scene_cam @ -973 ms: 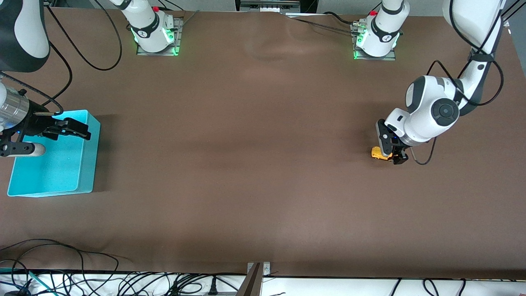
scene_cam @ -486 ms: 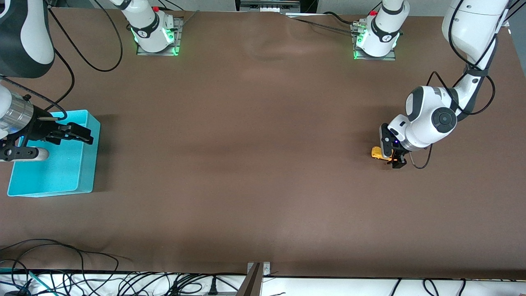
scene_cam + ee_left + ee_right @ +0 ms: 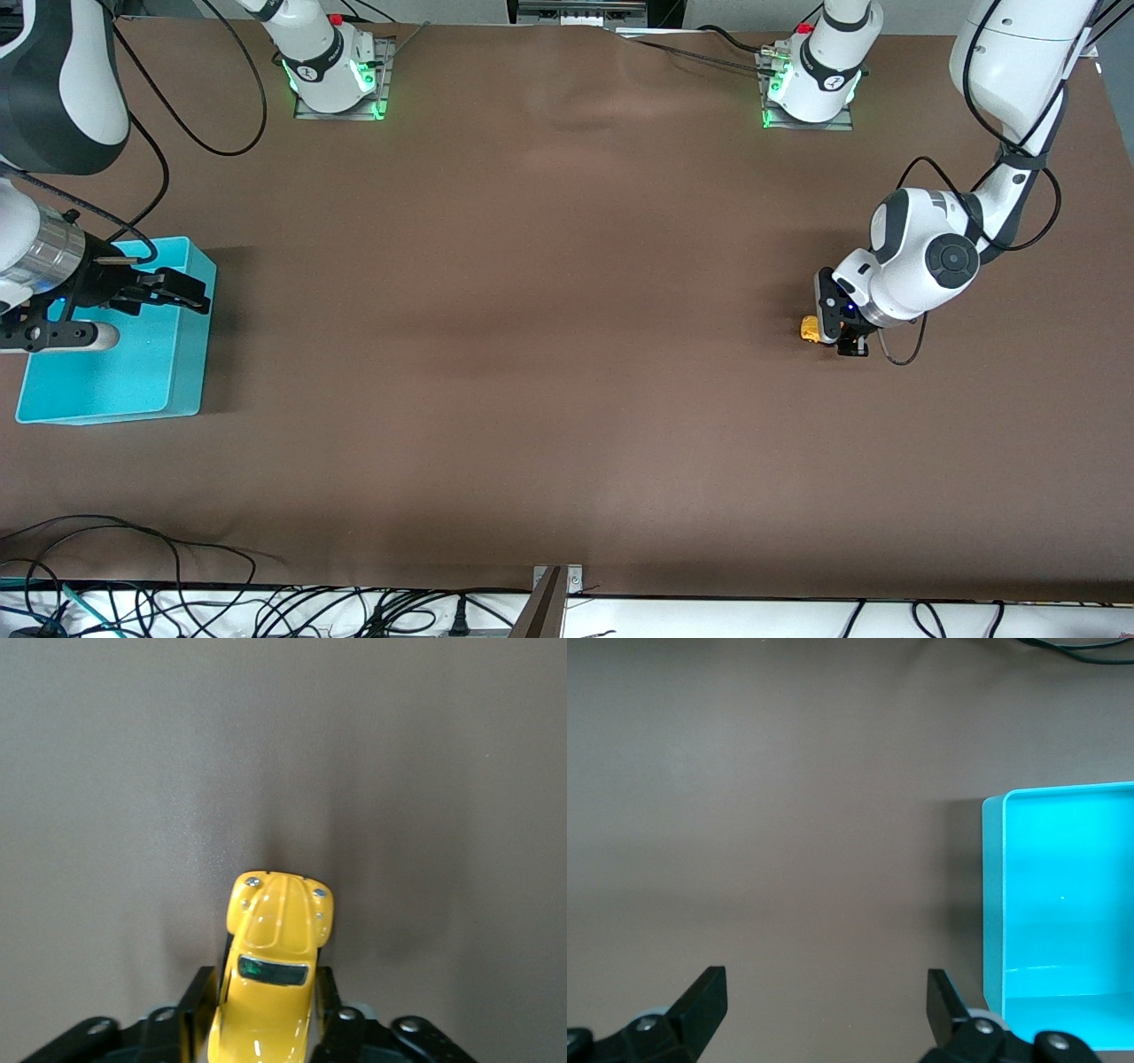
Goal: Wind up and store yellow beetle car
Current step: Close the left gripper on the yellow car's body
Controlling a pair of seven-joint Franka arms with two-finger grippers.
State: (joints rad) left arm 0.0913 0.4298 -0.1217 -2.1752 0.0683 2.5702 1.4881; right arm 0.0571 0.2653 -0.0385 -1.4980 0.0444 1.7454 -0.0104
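Observation:
The yellow beetle car [image 3: 809,329] is at the left arm's end of the table, low at the brown surface. My left gripper [image 3: 837,333] is shut on it. In the left wrist view the car [image 3: 276,948] sits between the black fingers [image 3: 198,1003], which press on its two sides, and its rounded hood sticks out past them. My right gripper [image 3: 188,293] is open and empty. It hangs over the rim of the teal bin [image 3: 206,354] at the right arm's end of the table. In the right wrist view its gripper [image 3: 824,1005] shows only bare table between the fingers.
The teal bin [image 3: 994,904] is open-topped and holds nothing that shows. Brown table cloth [image 3: 532,354] runs between the bin and the car. Cables lie along the table edge nearest the camera [image 3: 177,602]. The arm bases [image 3: 337,80] stand at the table's other long edge.
My left wrist has turned and drawn in over the car, so less of the car shows in the front view. My right gripper has shifted slightly over the bin's rim toward the table's middle.

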